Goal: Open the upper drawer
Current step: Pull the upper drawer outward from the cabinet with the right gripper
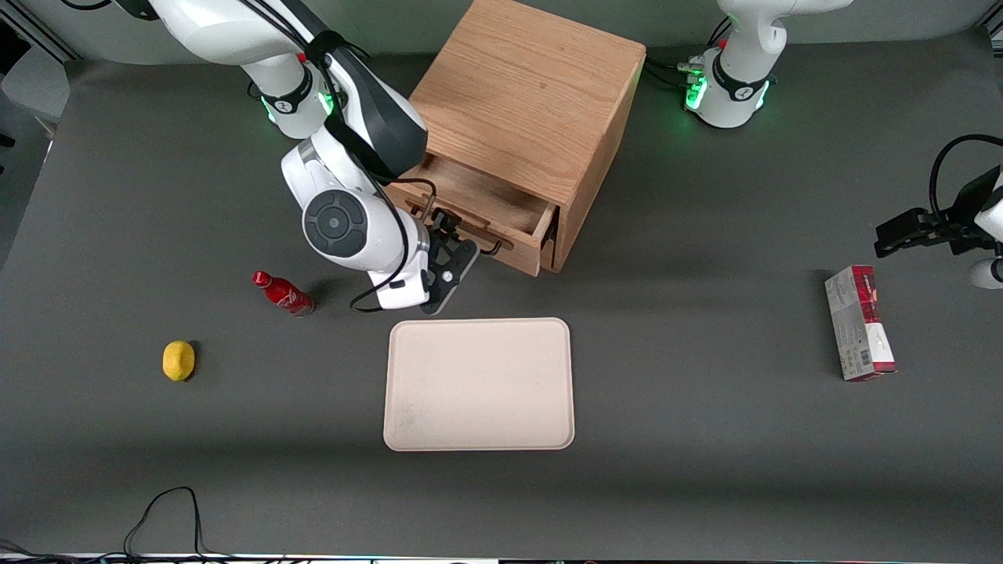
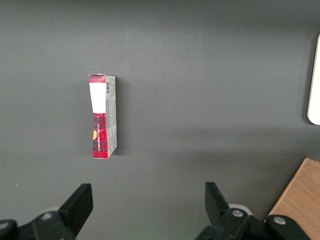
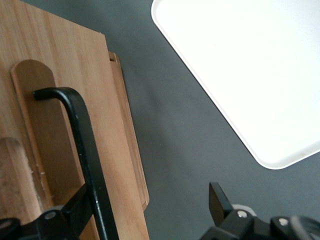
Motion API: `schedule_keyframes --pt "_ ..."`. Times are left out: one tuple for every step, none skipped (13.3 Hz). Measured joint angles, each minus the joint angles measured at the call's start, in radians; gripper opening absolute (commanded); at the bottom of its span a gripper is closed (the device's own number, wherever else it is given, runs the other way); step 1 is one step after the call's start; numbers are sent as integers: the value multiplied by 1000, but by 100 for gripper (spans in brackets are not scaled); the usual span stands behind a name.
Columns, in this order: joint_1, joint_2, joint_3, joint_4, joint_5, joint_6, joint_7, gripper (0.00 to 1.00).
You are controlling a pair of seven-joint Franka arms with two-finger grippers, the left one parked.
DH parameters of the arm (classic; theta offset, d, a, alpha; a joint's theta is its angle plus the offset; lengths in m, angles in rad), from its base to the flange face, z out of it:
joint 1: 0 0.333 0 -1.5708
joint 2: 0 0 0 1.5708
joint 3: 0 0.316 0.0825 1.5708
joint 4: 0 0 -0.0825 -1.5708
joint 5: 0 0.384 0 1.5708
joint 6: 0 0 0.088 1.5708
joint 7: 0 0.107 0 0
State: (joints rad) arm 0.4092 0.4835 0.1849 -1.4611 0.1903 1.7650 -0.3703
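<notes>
Upper drawer (image 1: 479, 210) part-open, pincer (image 1: 448, 244) at its handle (image 3: 82, 145)

The drawer juts from the cabinet (image 1: 523, 102) toward the tray (image 1: 479, 384); spread fingers straddle the black bar without pinching. Pulling off-axis, one finger (image 3: 75, 210) could slip off and jam the drawer.

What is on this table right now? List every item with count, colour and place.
cabinet: one, light oak, middle of the table, farther from the front camera than the tray.
upper drawer: one, light oak with a black wire handle, pulled partly out of the cabinet.
tray: one, cream, in front of the drawer, nearer the camera.
bottle: one, red, lying toward the working arm's end.
lemon: one, yellow, nearer the camera than the bottle.
carton: one, red and white, toward the parked arm's end.
cable: one, black, at the table edge nearest the camera.
gripper: one, black, at the drawer handle, fingers open.
</notes>
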Motion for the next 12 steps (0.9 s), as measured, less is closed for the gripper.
schedule_keyframes --pt "-5 6 0 8 0 0 0 100" --pt "-10 13 -1 18 0 1 0 100" --pt "-15 23 -1 29 0 1 0 100" --pt "-20 33 -2 41 0 1 0 100" --pt "-25 42 -3 53 0 1 0 100" --pt "-30 51 -3 64 0 1 -1 100" --pt "-36 57 -3 73 0 1 -1 100" --pt "-42 61 -3 79 0 1 -1 100" --pt "-47 65 -3 86 0 1 -1 100" --pt "-52 69 -4 94 0 1 -1 100" --pt "-57 73 -4 103 0 1 -4 100" --pt "-62 76 -4 110 0 2 -14 100"
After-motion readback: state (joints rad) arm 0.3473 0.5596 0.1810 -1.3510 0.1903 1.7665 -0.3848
